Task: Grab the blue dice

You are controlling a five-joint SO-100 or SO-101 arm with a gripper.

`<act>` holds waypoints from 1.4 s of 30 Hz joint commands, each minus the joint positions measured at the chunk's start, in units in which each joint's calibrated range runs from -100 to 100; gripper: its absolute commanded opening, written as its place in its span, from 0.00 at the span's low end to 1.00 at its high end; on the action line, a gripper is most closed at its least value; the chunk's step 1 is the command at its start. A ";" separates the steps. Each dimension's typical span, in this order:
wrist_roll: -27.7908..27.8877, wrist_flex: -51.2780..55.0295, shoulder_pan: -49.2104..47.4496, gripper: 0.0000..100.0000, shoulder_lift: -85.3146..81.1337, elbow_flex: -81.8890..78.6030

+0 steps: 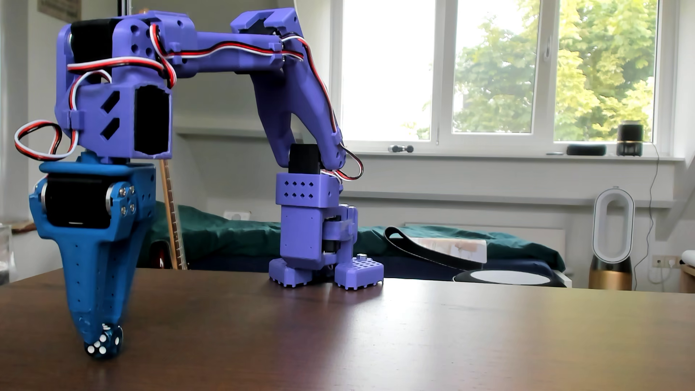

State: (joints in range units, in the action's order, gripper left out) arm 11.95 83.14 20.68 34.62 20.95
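The dark wooden table (451, 338) fills the near ground. The purple arm (233, 56) rises from its base at the far edge and reaches over to the near left, pointing its blue gripper (98, 340) straight down. Its jaws taper together to the tabletop. The blue dice (104, 344) sits at the tips, touching the table; it seems pinched between them, though the jaws overlap from this angle.

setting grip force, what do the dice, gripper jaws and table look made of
The blue dice: likely hard translucent plastic, glossy, with white pips. The gripper: matte blue printed-looking plastic, faint layer texture and small holes. The table: dark brown wood or wood veneer, smooth, with soft window glare.
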 commanded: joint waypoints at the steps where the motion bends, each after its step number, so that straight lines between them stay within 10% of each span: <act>1: -1.54 0.36 -0.14 0.02 -20.09 -1.51; 20: -0.91 -4.94 -8.74 0.02 -127.58 -71.76; 42: -10.90 -29.91 -18.64 0.02 -126.41 -68.69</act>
State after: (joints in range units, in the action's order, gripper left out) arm 1.28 59.06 2.15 -96.74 -45.90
